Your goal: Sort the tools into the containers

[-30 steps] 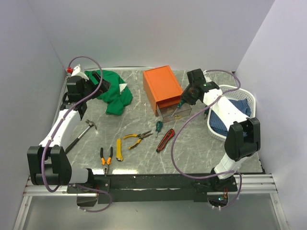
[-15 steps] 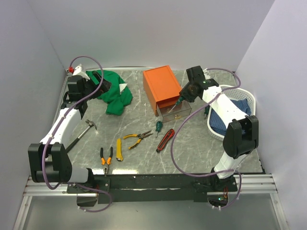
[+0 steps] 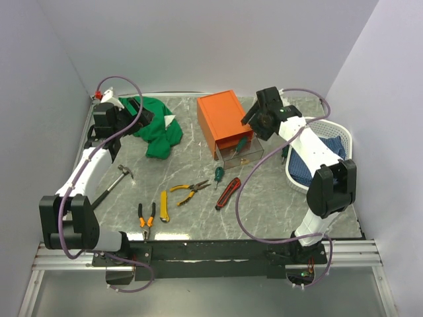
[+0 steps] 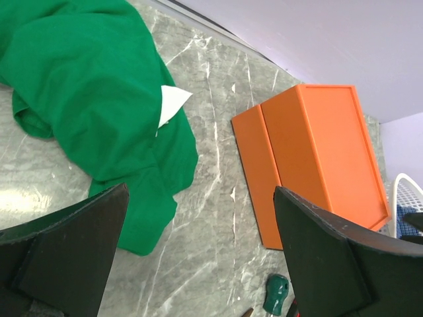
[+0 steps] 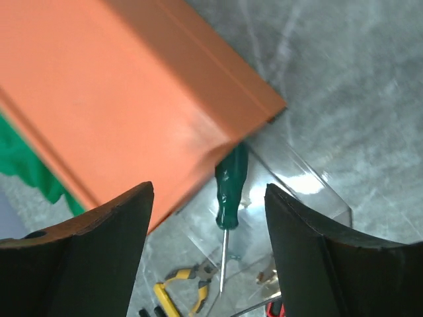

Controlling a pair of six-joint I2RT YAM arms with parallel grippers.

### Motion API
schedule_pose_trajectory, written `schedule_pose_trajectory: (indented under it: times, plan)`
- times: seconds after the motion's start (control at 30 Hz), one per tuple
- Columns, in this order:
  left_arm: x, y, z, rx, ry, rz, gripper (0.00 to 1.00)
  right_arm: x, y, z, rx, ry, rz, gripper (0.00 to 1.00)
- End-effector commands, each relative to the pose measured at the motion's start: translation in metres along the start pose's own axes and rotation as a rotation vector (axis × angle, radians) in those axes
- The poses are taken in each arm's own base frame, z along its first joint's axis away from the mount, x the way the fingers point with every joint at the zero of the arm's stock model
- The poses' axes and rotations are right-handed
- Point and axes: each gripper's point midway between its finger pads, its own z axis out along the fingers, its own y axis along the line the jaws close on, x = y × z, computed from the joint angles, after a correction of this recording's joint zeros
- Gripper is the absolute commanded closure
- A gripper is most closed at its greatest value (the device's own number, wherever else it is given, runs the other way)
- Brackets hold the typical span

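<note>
The orange box [image 3: 223,120] has its lower clear drawer [image 3: 243,153] pulled out. A green-handled screwdriver [image 3: 242,142] lies in it, handle toward the box; the right wrist view shows it too [image 5: 230,188]. My right gripper [image 3: 253,117] is open and empty above the drawer [image 5: 310,191]. My left gripper [image 3: 144,119] is open and empty over a green cloth [image 3: 155,129]. On the table lie a small green screwdriver [image 3: 217,176], yellow pliers [image 3: 190,189], a red-black knife [image 3: 228,193], a yellow knife [image 3: 164,205], orange-black pliers [image 3: 146,218] and a hammer [image 3: 112,185].
A white basket [image 3: 330,129] holding a blue cloth stands at the right, beside my right arm. The green cloth [image 4: 86,99] fills the back left corner. In the left wrist view the orange box [image 4: 317,152] is ahead to the right, with the small screwdriver's handle [image 4: 276,294] below it.
My right gripper carried the green screwdriver over the open drawer, let it go and rose back toward the box. The screwdriver now lies in the drawer. The left arm has not moved.
</note>
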Motion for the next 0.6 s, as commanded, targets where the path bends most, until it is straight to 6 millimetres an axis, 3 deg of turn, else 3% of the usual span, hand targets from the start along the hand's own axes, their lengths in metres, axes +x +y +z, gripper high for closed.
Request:
schedule_pose_trajectory:
  times: [0.0, 0.1, 0.17, 0.2, 0.3, 0.4, 0.57]
  plan:
    - [-0.022, -0.027, 0.008, 0.086, -0.04, 0.018, 0.02, -0.035, 0.038, -0.042, -0.156, -0.095, -0.089, 0.24]
    - [-0.022, -0.038, 0.015, 0.106, -0.036, 0.042, 0.02, -0.052, 0.032, -0.05, -0.16, -0.152, -0.206, 0.24]
    - [-0.022, -0.042, 0.019, 0.11, -0.034, 0.048, 0.02, -0.068, 0.01, -0.046, -0.082, -0.207, -0.249, 0.27]
    - [-0.02, -0.044, 0.02, 0.112, -0.029, 0.045, 0.02, -0.068, -0.004, -0.038, -0.039, -0.201, -0.253, 0.28]
    - [-0.015, -0.044, 0.023, 0.11, -0.02, 0.032, 0.03, -0.08, -0.049, -0.015, 0.095, -0.211, -0.262, 0.45]
    - [-0.009, -0.04, 0.023, 0.102, -0.013, 0.019, 0.03, -0.082, -0.074, 0.011, 0.181, -0.181, -0.315, 0.41]
    - [-0.003, -0.036, 0.02, 0.095, -0.004, 0.007, 0.02, -0.089, -0.086, 0.037, 0.26, -0.186, -0.406, 0.4]
